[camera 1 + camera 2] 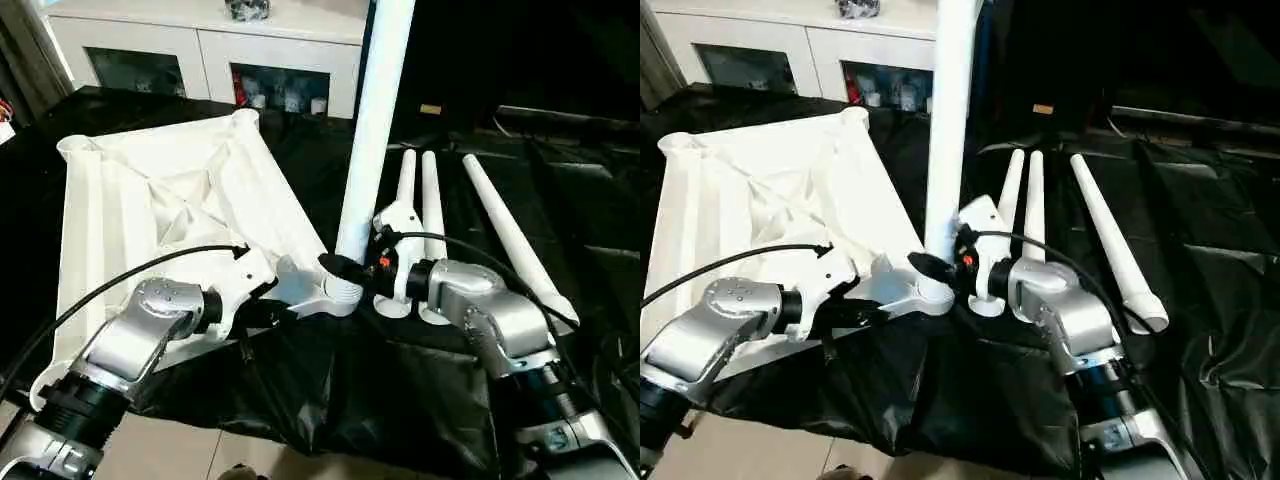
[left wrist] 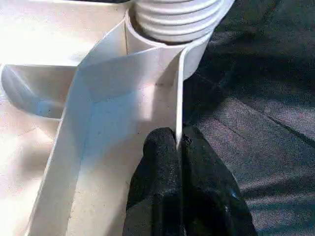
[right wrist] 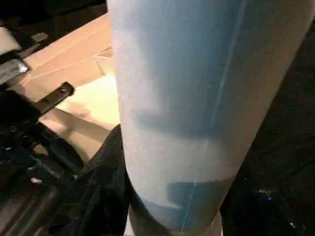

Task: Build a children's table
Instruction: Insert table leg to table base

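— Left claw is pinching the thin rim wall of the table top, one black finger on each side, right beside the corner socket. Are you seeing that?

— Yes. And the right one?

— I'm holding the upright leg with the right claw, clenched around it low down, just above the socket. The leg's ridged end is sitting in the socket mouth; I can't tell how deep.

— How is the plastic going to behave?

— I'm judging it as light and hollow, smooth enough to slip. The rim looks thin and may flex, so I'm gripping close to the corner, where it looks stiffer. I'm taking the leg near its thick end for control.

— Where is everything else lying?

— The top is lying ribs-up on the black cloth, left of centre. Three spare legs are lying right of the upright one, and a white cabinet is standing behind.
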Controlling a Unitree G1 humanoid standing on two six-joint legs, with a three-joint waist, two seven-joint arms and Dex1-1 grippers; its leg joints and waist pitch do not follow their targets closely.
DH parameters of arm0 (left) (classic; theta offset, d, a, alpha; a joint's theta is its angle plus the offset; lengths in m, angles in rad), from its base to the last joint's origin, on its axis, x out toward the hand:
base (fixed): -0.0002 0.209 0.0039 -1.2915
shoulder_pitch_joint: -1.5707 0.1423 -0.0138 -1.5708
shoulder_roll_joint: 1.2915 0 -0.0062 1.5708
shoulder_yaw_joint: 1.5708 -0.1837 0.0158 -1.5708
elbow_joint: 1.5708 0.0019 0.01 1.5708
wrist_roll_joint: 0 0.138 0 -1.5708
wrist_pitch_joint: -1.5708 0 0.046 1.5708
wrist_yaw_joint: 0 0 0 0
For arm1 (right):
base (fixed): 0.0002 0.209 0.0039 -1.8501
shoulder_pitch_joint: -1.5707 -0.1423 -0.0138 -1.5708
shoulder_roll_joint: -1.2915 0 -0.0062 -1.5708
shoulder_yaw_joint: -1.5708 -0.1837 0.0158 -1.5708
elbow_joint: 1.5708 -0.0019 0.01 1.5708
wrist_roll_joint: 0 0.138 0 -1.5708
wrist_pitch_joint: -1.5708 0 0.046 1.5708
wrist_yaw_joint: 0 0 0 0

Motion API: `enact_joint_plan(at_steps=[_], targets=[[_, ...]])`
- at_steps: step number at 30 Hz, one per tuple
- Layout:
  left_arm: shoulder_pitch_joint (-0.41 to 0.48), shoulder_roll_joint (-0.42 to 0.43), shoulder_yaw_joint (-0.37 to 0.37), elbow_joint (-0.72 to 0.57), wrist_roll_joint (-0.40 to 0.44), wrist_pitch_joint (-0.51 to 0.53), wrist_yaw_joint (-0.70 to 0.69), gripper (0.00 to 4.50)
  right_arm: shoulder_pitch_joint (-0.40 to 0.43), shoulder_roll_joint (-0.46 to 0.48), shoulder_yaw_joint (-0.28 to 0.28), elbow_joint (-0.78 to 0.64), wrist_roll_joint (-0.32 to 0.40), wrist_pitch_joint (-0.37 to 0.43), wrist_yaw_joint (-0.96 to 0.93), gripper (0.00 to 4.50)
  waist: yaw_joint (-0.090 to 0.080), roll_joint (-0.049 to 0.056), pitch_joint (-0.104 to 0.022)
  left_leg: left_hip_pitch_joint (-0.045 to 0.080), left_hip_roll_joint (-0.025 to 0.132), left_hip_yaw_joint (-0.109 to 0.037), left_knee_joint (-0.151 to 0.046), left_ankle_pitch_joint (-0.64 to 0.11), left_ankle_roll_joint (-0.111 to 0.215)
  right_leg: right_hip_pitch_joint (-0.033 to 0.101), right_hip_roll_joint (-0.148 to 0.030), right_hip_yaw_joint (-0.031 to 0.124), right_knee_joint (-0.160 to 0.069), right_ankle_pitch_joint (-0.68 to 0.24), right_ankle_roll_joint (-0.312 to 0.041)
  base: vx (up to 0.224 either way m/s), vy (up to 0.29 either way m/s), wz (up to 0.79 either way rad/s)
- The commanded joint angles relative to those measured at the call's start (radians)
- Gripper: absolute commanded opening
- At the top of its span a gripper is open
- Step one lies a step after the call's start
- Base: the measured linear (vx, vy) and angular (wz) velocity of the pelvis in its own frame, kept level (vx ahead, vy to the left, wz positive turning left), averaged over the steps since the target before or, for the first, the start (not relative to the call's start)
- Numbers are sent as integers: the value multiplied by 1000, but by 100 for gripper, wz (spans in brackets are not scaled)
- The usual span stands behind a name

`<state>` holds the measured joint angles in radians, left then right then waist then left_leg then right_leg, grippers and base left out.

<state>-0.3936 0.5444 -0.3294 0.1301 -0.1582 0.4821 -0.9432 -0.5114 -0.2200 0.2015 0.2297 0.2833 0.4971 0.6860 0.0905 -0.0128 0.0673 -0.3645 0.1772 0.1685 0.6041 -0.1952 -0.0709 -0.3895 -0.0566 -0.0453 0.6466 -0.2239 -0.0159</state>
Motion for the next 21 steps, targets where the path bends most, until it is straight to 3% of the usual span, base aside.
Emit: enact_joint_plan(at_steps=[1,8,16,21], targets=[[-15,-20,26,-15,-22,-18,7,0,-12,2,9,43,-20,-21,4,189,4,-5,-74,5,44,-11,-67,-62,10,53,-83,51,-67,-13,-225,0,0,0],[-13,-28,33,-26,-16,-14,8,0,-41,25,-18,140,-11,-51,16,189,4,-9,-71,7,46,-12,-69,-86,10,51,-87,51,-73,-77,-214,0,0,0],[-13,-36,45,-28,-18,3,16,0,5,21,-66,140,24,-54,27,189,7,-7,-75,6,45,-11,-67,-54,25,52,-85,50,-68,-19,-218,0,0,0],[-23,-46,48,-12,-13,4,29,0,54,23,-105,152,32,-115,25,189,9,-2,-76,6,46,-12,-66,-56,26,52,-85,49,-67,-5,-223,0,0,0]])
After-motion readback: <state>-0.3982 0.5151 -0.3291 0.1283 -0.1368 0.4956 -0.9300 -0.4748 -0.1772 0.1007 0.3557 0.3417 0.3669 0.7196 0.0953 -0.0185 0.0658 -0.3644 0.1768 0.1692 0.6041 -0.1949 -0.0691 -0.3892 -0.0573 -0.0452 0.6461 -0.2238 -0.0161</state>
